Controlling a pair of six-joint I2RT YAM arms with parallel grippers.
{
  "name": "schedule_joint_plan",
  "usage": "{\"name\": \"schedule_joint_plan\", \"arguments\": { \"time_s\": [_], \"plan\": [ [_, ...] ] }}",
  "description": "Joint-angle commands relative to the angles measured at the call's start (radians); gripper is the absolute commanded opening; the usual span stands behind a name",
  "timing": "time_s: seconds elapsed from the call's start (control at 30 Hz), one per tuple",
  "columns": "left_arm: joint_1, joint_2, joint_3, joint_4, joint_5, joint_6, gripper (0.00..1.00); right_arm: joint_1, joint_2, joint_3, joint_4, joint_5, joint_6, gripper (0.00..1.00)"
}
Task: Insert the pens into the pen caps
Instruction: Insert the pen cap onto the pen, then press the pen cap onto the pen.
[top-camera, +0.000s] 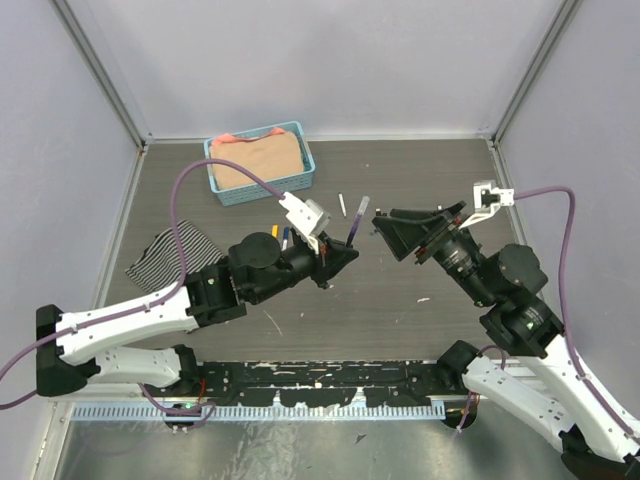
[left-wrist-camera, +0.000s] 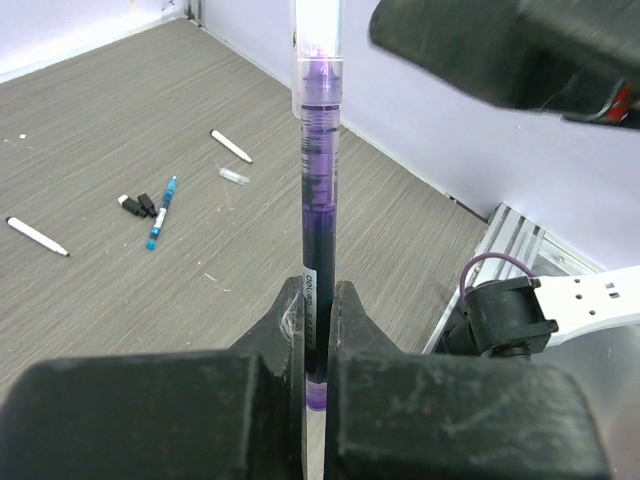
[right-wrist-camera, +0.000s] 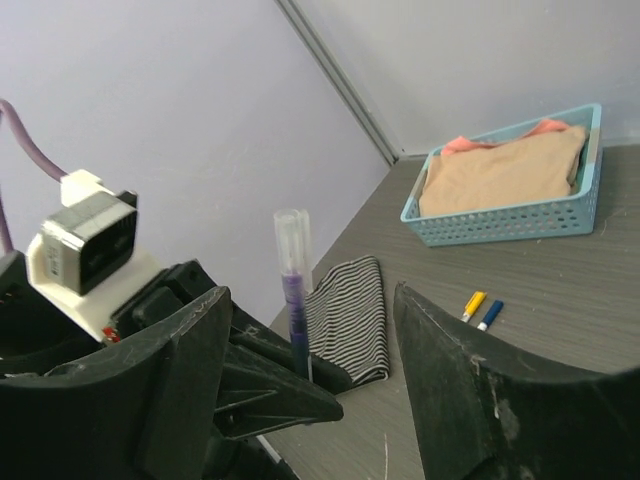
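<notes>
My left gripper is shut on a purple-ink pen and holds it upright. A clear pen cap sits over the pen's upper end. My right gripper stands open just short of that capped end, and its fingers do not touch it. From above, the left gripper and the right gripper meet at the table's middle with the pen between them. Loose on the table lie two white pens, a blue pen, black caps and a small clear cap.
A blue basket with folded tan cloth stands at the back left. A striped cloth lies left of my left arm. A short yellow piece and a blue one lie near the basket. Walls close in on three sides.
</notes>
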Motion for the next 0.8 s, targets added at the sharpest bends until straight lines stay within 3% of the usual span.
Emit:
{"name": "schedule_joint_plan", "arguments": {
  "time_s": [0.0,0.4,0.77],
  "plan": [
    [-0.001,-0.032,-0.006,0.005,0.013,0.016,0.00,0.003,0.021,0.114,-0.019,0.027,-0.039,0.71],
    [-0.001,-0.037,-0.012,-0.017,0.037,0.022,0.00,0.005,0.179,0.281,-0.112,-0.018,-0.029,0.68],
    [-0.001,-0.017,0.002,-0.023,0.053,0.023,0.00,0.004,0.220,0.287,-0.112,-0.063,-0.026,0.56]
  ]
}}
